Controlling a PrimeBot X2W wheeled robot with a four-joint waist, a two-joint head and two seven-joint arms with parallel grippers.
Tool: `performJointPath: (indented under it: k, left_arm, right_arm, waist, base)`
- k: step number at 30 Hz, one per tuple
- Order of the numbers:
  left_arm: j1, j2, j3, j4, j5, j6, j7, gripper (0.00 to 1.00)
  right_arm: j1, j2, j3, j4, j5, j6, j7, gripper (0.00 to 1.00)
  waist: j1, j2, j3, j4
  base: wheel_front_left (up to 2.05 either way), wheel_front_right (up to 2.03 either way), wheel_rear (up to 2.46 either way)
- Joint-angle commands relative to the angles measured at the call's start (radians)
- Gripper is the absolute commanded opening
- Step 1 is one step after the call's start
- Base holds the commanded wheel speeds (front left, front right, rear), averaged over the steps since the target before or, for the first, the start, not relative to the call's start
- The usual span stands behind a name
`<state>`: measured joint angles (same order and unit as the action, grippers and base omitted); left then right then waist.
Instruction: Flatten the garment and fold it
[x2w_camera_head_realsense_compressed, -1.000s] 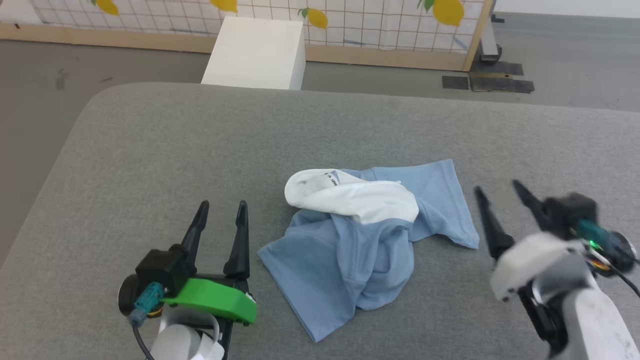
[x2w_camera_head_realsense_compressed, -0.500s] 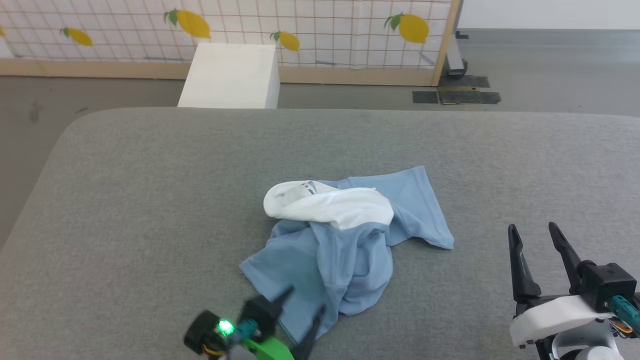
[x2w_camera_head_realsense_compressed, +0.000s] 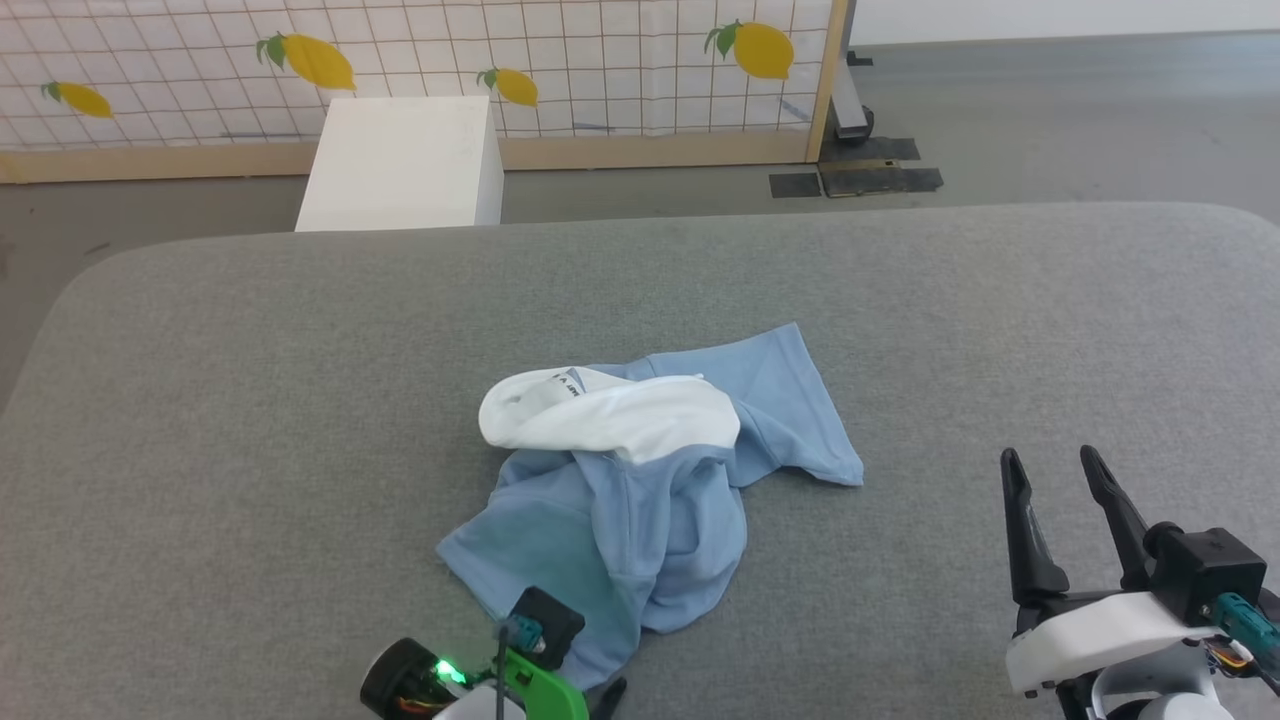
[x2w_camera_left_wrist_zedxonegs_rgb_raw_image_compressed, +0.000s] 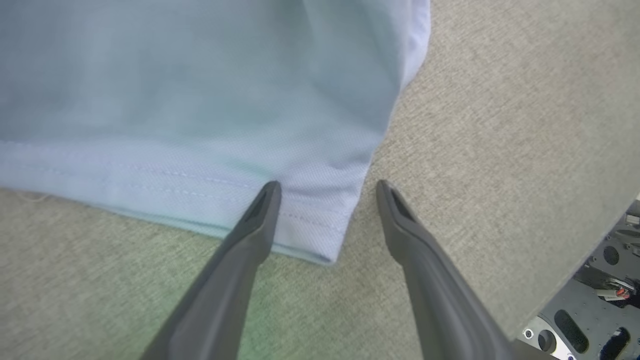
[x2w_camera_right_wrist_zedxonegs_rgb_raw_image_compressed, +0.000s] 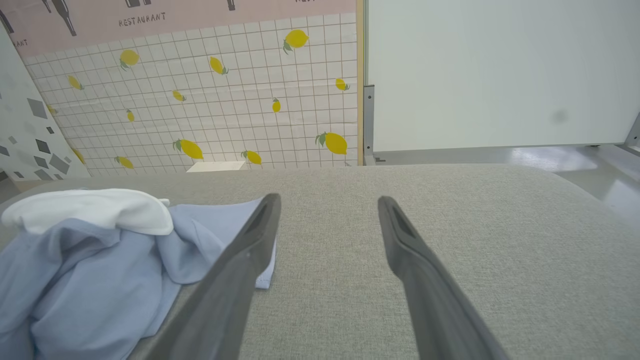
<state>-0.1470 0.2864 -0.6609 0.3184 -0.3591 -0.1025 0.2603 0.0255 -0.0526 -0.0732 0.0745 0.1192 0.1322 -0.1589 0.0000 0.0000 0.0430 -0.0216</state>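
Under the garment (x2w_camera_head_realsense_compressed: 640, 500), a grey padded surface (x2w_camera_head_realsense_compressed: 250, 400) with rounded far corners. Crumpled near its middle, blue knit bunched in folds, white collar lining turned up on top.

Beyond the garment, past the far edge: grey floor (x2w_camera_head_realsense_compressed: 1050, 120), a white box (x2w_camera_head_realsense_compressed: 400, 165), a lemon-print tiled panel (x2w_camera_head_realsense_compressed: 600, 50) in a wooden frame, dark floor plates (x2w_camera_head_realsense_compressed: 860, 178).

Right of the garment and well apart, the right gripper (x2w_camera_head_realsense_compressed: 1050, 455), fingers spread wide, holding nothing.

At the garment's near hem corner, the left gripper (x2w_camera_left_wrist_zedxonegs_rgb_raw_image_compressed: 327, 187), likewise released. One finger over the stitched hem, the other over bare surface; possibly touching the cloth, hard to tell.
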Motion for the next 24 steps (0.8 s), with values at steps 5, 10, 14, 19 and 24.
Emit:
performJointPath:
  k: [5,10,14,19,24]
  left_arm:
    - [-0.002,0.013,0.044,0.024,-0.024,0.072,0.058,0.0]
    - [0.03,0.017,0.221,-0.056,-0.1,0.201,-0.093,0.0]
    - [0.072,0.04,0.366,-0.138,-0.129,0.306,-0.226,0.0]
    - [0.129,0.075,0.47,-0.137,-0.158,0.396,-0.231,0.0]
    - [0.143,0.059,0.503,-0.119,-0.203,0.417,-0.21,0.77]
  right_arm:
    - [-0.003,0.002,0.004,0.002,0.021,-0.002,-0.004,1.0]
    - [-0.008,0.002,-0.007,-0.001,0.034,-0.002,-0.007,1.0]
    - [-0.018,0.002,-0.017,0.004,0.038,-0.002,-0.007,1.0]
    - [-0.04,0.002,-0.021,0.006,0.039,-0.002,0.002,1.0]
    - [-0.061,0.002,-0.008,0.007,0.033,-0.002,0.029,1.0]
  waist:
    - [0.0,0.0,0.013,-0.007]
    - [0.0,0.0,0.024,0.006]
    - [0.0,0.0,0.035,0.026]
    - [0.0,0.0,0.053,0.05]
    - [0.0,0.0,0.065,0.062]
  base:
    - [0.0,0.0,0.0]
    - [0.0,0.0,0.0]
    - [0.0,0.0,0.0]
    - [0.0,0.0,0.0]
    - [0.0,0.0,0.0]
